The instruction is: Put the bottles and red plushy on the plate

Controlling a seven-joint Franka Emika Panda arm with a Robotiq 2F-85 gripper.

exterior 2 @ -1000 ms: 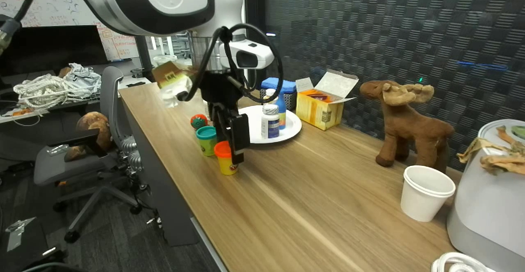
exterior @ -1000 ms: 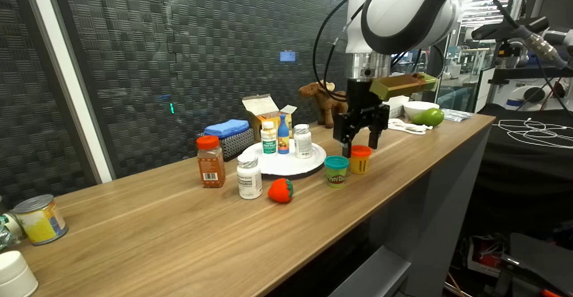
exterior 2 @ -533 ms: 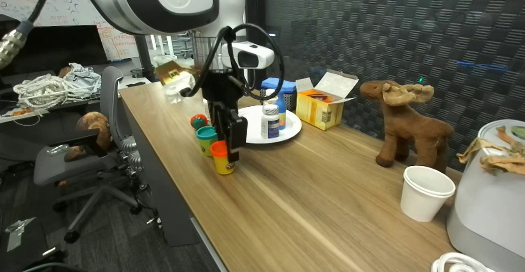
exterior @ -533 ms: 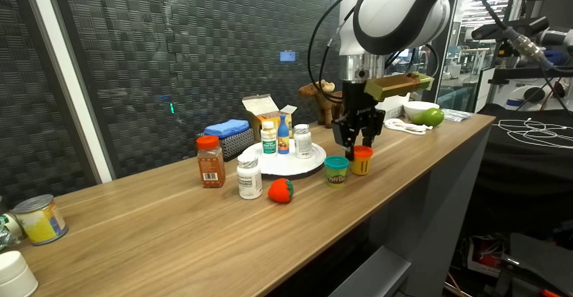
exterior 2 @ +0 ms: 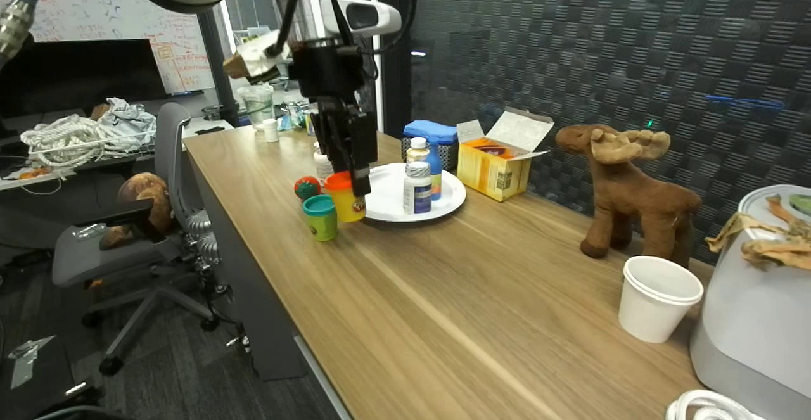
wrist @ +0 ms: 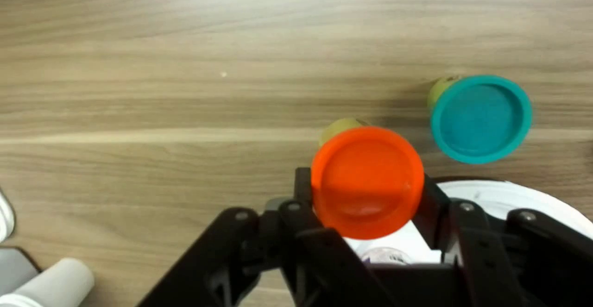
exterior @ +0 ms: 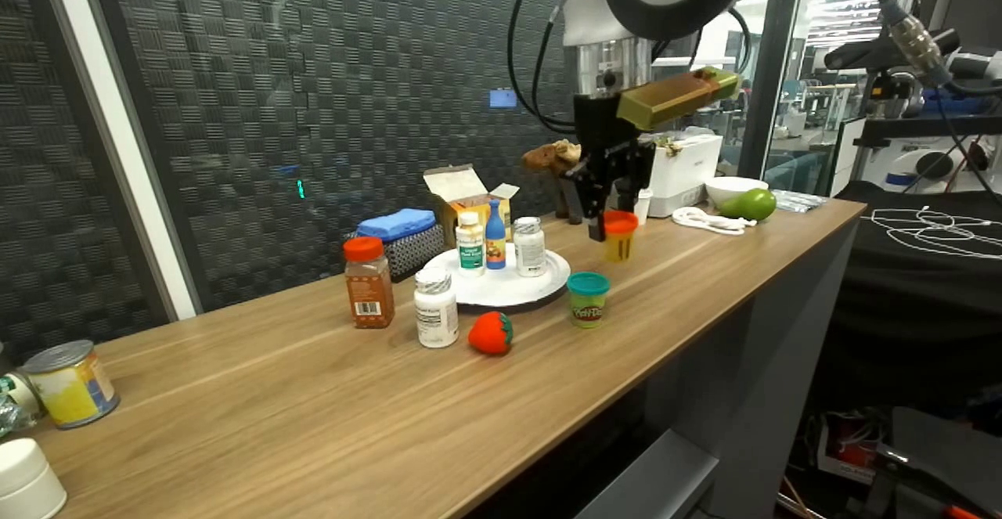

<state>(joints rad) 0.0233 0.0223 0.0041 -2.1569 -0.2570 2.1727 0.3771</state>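
Observation:
My gripper [wrist: 366, 184] is shut on a small yellow tub with an orange lid [exterior: 620, 246], raised off the table near the plate [exterior: 501, 292]. A white bottle with a green label [exterior: 470, 251], a blue bottle [exterior: 495, 239] and a white bottle [exterior: 530, 249] stand on that plate. Off the plate stand a reddish-brown bottle with a red cap [exterior: 369, 293] and another white bottle [exterior: 437, 317]. Beside the latter lies the red plushy [exterior: 489, 333]. A green tub with a teal lid [wrist: 481, 119] sits on the table close to the held one.
Behind the plate are an open yellow box [exterior 2: 496, 170] and a blue cloth [exterior: 397, 224] on a patterned box. A brown plush moose [exterior 2: 633, 192], a white paper cup [exterior 2: 656, 299] and a white appliance [exterior 2: 760, 306] line the wall side. A can [exterior: 72, 384] stands far off.
The jaws have closed around the orange-lidded tub. Gripper and tub have since risen off the table and shifted nearer the plate. The other objects stand where they were.

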